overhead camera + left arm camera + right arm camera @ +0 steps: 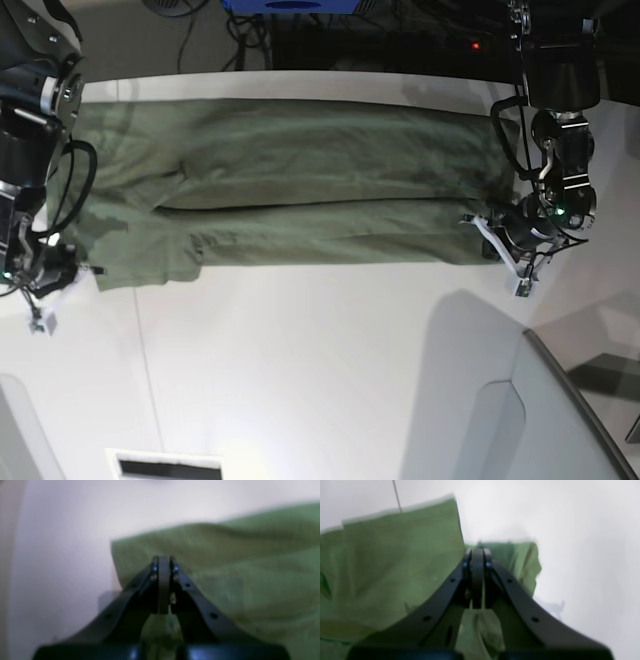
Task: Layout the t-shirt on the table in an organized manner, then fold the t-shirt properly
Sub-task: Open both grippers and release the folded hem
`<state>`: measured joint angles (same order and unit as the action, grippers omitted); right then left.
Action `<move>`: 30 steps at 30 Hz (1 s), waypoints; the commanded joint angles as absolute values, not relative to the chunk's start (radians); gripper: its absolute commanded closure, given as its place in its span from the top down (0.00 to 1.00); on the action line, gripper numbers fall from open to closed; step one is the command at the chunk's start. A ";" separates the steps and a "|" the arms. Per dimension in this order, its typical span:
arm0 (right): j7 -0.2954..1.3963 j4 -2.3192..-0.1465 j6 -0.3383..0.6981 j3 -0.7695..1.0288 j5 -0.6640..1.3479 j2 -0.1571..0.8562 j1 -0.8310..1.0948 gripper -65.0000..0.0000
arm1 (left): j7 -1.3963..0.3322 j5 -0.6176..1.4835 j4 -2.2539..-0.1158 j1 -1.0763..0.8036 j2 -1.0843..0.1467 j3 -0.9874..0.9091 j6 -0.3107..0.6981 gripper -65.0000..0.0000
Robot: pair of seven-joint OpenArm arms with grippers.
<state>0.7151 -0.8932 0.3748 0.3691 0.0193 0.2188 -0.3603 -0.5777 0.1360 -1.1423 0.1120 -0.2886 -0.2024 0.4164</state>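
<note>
Along the table's [300, 380] far edge the shirt [300, 200] is stretched flat, long axis parallel to that edge, sleeve end to the base view's left, hem end to its right. At the left, the right gripper [477, 580] is seen clamped shut on green cloth; at the right, the left gripper [163, 585] is pinched shut on the shirt's corner. A slip is risked: with uneven pulls, one thin pinch could be lost and the fold skewed.

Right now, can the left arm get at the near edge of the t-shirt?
Probably yes: the left gripper is shut right at the t-shirt end, and only bare table lies alongside the near edge.
</note>
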 commanded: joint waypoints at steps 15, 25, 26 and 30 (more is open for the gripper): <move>0.484 -0.656 0.206 0.374 0.018 0.306 -0.403 0.00 | -0.444 0.005 -0.952 0.130 -0.278 -0.216 0.415 0.00; 0.487 -0.746 0.140 0.374 0.022 0.297 -0.392 0.00 | -0.447 0.013 -0.960 0.134 -0.278 -0.220 0.415 0.00; 0.489 -0.782 0.142 0.374 0.024 0.288 -0.375 0.00 | -0.449 0.013 -0.966 0.134 -0.278 -0.220 0.415 0.00; 0.516 -0.995 0.143 0.369 0.024 0.239 -0.326 0.04 | -0.452 0.015 -1.063 0.122 -0.278 -0.222 0.415 0.00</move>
